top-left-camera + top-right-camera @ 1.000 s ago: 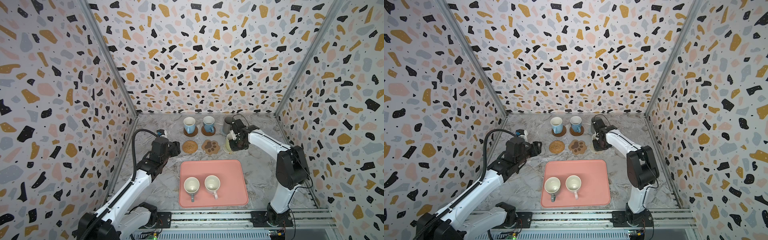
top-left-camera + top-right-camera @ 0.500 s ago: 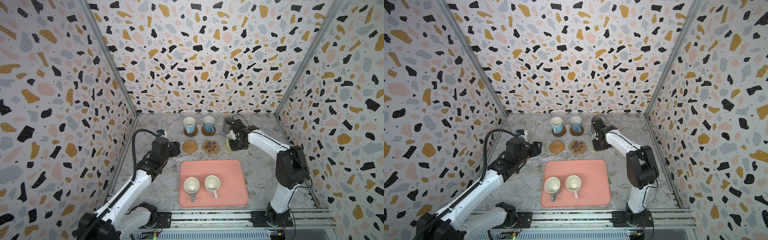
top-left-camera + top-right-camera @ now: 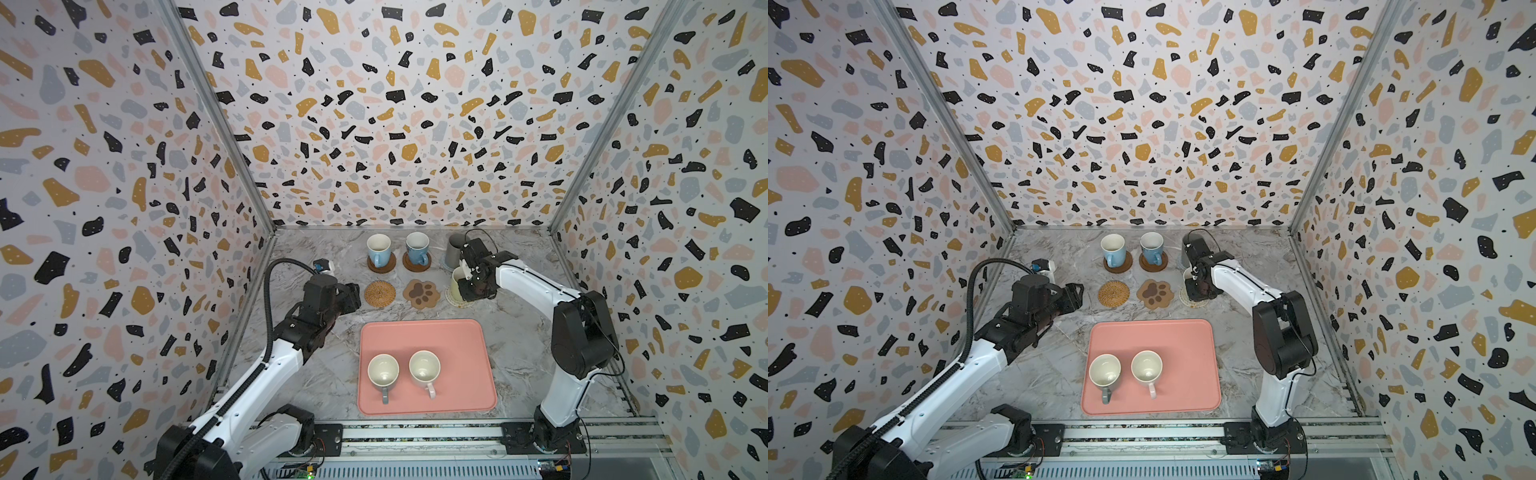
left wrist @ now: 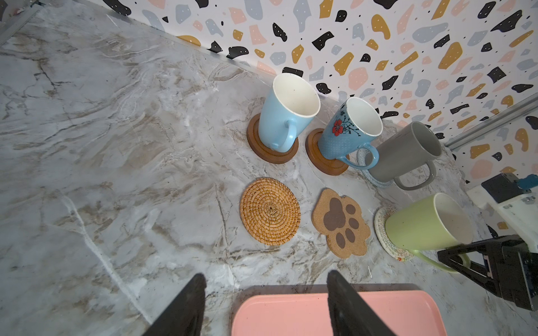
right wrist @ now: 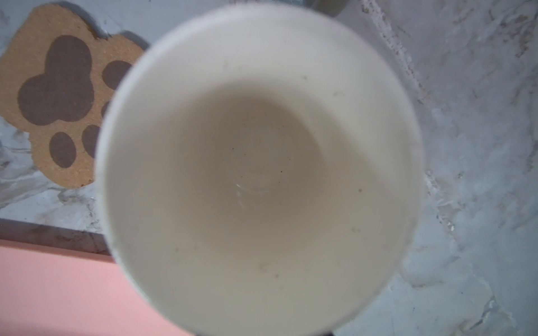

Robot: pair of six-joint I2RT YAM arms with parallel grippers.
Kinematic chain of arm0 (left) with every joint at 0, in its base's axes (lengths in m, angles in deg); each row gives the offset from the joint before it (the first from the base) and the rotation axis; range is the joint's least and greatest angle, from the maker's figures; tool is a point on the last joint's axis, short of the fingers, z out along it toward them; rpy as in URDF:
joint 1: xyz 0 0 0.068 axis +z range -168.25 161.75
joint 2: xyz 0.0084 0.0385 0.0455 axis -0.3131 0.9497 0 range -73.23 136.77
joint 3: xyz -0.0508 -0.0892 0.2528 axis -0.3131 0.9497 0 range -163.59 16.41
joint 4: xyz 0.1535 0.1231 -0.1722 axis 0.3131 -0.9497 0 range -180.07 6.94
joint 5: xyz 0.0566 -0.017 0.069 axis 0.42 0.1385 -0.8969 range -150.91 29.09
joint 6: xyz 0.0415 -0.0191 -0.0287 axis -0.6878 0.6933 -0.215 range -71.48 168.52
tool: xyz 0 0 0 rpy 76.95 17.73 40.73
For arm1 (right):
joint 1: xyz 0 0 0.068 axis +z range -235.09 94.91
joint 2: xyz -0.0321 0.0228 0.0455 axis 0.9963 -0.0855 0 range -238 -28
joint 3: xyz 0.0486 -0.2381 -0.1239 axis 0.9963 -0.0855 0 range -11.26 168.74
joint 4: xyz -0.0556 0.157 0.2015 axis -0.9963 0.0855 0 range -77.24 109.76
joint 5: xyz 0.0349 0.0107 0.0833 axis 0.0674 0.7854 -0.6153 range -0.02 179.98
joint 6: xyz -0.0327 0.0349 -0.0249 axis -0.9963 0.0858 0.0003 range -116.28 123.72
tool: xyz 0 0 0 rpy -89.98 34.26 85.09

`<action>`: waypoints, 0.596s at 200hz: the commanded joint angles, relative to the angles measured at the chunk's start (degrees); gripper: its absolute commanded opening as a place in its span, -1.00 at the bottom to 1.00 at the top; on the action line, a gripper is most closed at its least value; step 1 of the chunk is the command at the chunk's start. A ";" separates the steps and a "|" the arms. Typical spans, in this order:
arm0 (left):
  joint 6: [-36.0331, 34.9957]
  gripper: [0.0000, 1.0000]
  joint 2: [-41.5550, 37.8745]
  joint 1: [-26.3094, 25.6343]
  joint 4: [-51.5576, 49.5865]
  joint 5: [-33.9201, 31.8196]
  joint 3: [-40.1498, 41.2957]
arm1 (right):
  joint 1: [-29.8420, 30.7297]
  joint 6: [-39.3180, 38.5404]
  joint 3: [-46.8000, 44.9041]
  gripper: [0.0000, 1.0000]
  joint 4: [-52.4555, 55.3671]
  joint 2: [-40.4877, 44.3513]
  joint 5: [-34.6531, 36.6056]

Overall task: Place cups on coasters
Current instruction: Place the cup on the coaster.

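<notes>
Left fingers (image 4: 187, 311) spread | right fingers (image 4: 447, 255) at green mug (image 4: 422, 229), grip unclear | pink tray (image 3: 457, 345): two empty mugs (image 3: 382, 369) (image 3: 424, 365)

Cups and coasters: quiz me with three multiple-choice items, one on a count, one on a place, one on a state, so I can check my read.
1. Cups on the pink tray: A one; B three; C two.
2. The green cup stands on: A the pink tray; B the whitish coaster; C the table itself.
3. The left gripper is: A open and empty; B shut on a cup; C shut on a coaster.

Answers:
1 C, a grey-handled cup and a pink-handled cup stand there.
2 B, its base sits on that coaster in the left wrist view.
3 A, its fingers stand apart with nothing between them.
</notes>
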 commanded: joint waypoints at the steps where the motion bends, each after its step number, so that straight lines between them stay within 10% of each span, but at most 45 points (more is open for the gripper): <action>1: -0.35 0.35 -0.73 0.07 0.01 -0.76 0.07 | -0.15 -0.22 0.15 -0.37 0.74 3.35 0.99; 119: -0.76 0.36 -1.08 0.02 -3.04 -1.37 -1.19 | -0.53 1.28 -1.26 0.14 4.38 12.06 2.63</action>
